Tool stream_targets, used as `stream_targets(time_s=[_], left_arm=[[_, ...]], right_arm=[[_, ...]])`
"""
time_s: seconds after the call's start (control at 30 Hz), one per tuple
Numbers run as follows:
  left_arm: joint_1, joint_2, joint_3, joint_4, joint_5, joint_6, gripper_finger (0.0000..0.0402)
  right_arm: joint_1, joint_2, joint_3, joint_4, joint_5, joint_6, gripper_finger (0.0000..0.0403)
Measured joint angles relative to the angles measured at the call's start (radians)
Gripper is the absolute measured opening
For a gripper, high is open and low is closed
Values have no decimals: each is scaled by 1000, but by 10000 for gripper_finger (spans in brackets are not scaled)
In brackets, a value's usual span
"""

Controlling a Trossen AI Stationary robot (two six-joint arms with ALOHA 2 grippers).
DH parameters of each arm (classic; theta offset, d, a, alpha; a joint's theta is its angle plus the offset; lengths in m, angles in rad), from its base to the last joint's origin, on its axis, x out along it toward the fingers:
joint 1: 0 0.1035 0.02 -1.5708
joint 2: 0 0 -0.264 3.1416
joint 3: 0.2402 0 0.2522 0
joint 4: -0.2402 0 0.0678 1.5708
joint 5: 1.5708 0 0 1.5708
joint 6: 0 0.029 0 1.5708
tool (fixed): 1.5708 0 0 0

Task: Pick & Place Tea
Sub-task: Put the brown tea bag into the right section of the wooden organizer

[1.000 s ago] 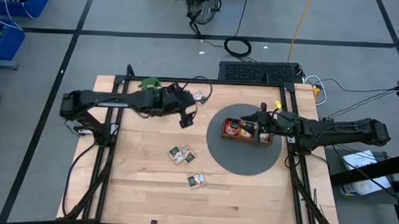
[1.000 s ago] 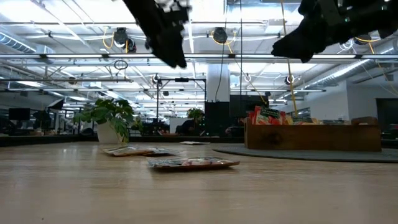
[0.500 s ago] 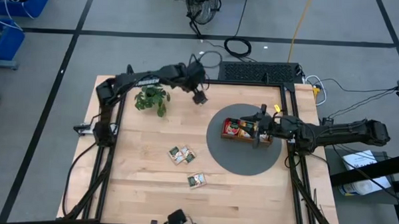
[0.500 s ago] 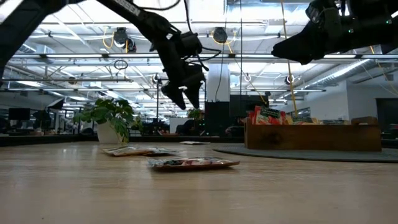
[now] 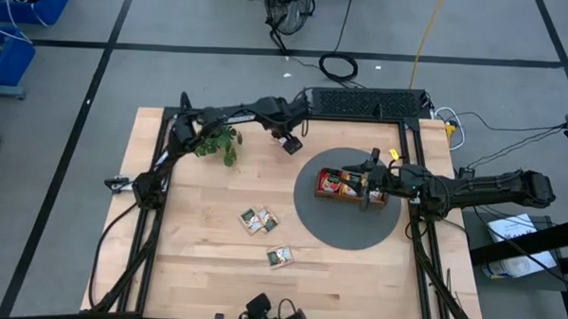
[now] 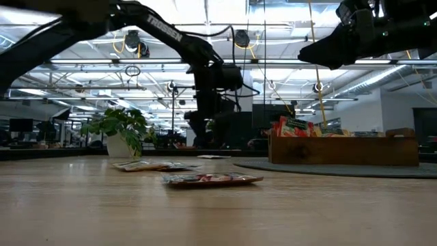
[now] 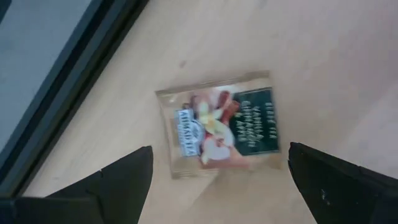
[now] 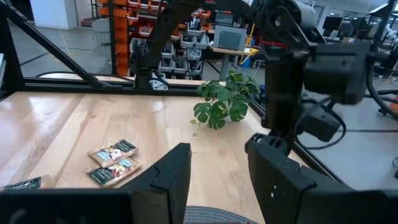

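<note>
A tea sachet with a white-green and red print lies flat on the wooden table close to its far edge. My left gripper hangs just above it, pointing steeply down, open, with one finger on either side and not touching it; in the high view this gripper covers the sachet. My right gripper is held level over the brown wooden tray, open with nothing between its fingers. Several sachets stand in the tray.
The tray stands on a round grey mat. Two sachets lie side by side mid-table, and another lies nearer the front. A small potted plant stands at the far left, next to my left arm. The black table frame runs along the far edge.
My left arm has swung a little closer to the far edge, right of the plant. Its gripper has tipped to point steeply down and has sunk over the sachet there, staying open. The sachets have not moved.
</note>
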Motion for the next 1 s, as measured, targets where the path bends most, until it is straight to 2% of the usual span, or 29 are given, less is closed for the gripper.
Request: stream_targets(time_s=[0.23, 0.33, 0.43, 0.6, 0.67, 0.8, 1.0], left_arm=[[0, 58, 81, -17, -22, -16, 364], [-1, 55, 96, -30, -21, -12, 336], [0, 57, 110, -51, -33, -7, 261], [25, 57, 113, -44, -36, 17, 72], [41, 57, 113, -41, -29, 1, 20], [71, 57, 113, -54, 56, -11, 7], [94, 57, 112, -125, 240, -33, 3]], right_arm=[[0, 0, 0, 0, -1, 3, 145], [0, 0, 0, 0, -2, 3, 145], [0, 0, 0, 0, -2, 3, 145], [0, 0, 0, 0, -2, 3, 143], [0, 0, 0, -1, -2, 3, 143], [0, 0, 0, -1, -2, 3, 142], [0, 0, 0, 0, -2, 16, 142]])
